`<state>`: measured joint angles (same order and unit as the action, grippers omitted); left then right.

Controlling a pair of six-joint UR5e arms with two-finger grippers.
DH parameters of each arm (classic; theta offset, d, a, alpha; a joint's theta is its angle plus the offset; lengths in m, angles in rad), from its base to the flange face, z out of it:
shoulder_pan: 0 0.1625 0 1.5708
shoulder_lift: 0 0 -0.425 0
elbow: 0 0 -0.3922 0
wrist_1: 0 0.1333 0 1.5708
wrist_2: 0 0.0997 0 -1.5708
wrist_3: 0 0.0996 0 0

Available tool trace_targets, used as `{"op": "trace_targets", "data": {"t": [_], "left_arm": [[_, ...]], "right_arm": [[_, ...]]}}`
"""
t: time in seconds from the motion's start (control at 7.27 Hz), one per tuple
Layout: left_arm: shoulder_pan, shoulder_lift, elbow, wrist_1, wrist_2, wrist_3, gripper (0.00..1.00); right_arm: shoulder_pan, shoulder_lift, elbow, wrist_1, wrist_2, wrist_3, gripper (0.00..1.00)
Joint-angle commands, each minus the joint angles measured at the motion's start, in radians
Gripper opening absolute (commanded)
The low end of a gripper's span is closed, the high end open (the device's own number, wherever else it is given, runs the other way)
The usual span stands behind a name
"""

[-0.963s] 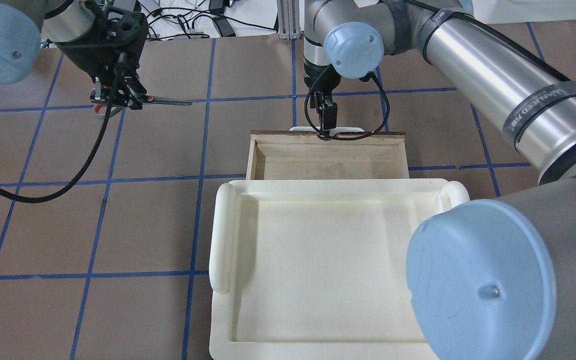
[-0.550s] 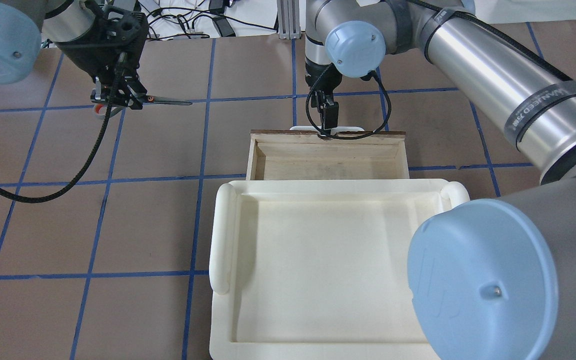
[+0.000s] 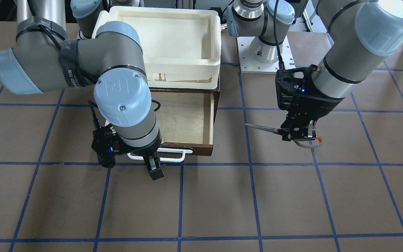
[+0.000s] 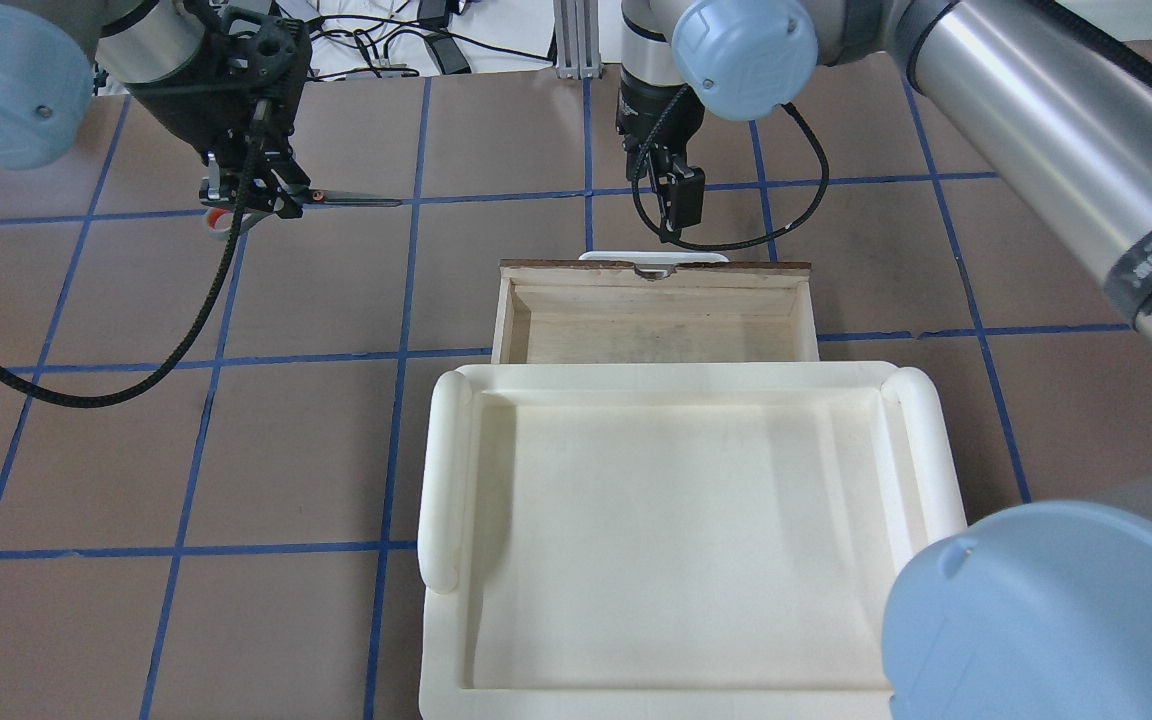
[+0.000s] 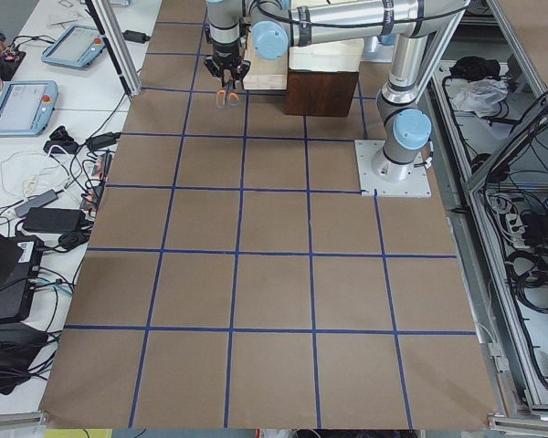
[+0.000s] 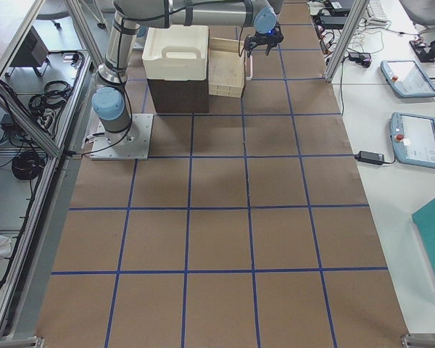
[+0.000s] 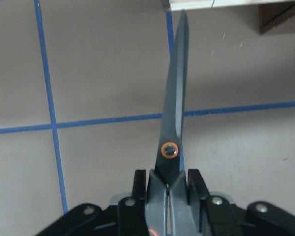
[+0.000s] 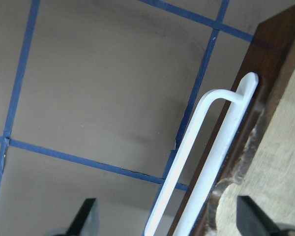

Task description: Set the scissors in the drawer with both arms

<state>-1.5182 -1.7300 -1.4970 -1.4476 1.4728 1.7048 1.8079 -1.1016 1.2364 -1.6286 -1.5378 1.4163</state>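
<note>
The scissors [image 4: 351, 202] hang level above the table, dark blades pointing toward the drawer. My left gripper [image 4: 254, 195] is shut on them at the grey, orange-lined handles. The front view shows the left gripper [image 3: 297, 134] and the scissors [image 3: 261, 128]; the left wrist view shows the blades [image 7: 175, 118]. The drawer [image 4: 656, 268] is pulled open, its pale inside bare, with the white bar handle [image 3: 168, 154] in front. My right gripper [image 4: 681, 200] is open and empty, just beyond and above the handle [image 8: 196, 162]. Its fingers [image 3: 154, 169] stand wide apart.
A cream-white plastic tray [image 4: 441, 480] sits on top of the brown cabinet, behind the open drawer; it also shows in the front view [image 3: 216, 38]. The brown table has a grid of blue tape lines. Cables and devices lie beyond the table's far edge.
My right gripper has come off the drawer handle and moved away from the drawer front, and its arm has swung back. My left gripper shifted slightly toward the drawer with the scissors.
</note>
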Motion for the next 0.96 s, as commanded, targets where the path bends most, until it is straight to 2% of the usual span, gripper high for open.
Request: {"op": "trace_targets", "data": {"t": [0.0, 0.69, 0.83], "left_arm": [[-0.161, 0.018, 0.0, -0.005, 0.041, -0.191, 0.0], [-0.414, -0.046, -0.003, 0.019, 0.037, -0.428, 0.0], [-0.419, -0.063, -0.003, 0.05, 0.035, -0.422, 0.0]], "right_arm": [[-0.024, -0.084, 0.018, 0.003, -0.063, -0.291, 1.0], [-0.157, -0.269, 0.095, 0.038, -0.073, -0.938, 1.0], [-0.159, -0.296, 0.097, 0.038, -0.067, -1.05, 1.0]]}}
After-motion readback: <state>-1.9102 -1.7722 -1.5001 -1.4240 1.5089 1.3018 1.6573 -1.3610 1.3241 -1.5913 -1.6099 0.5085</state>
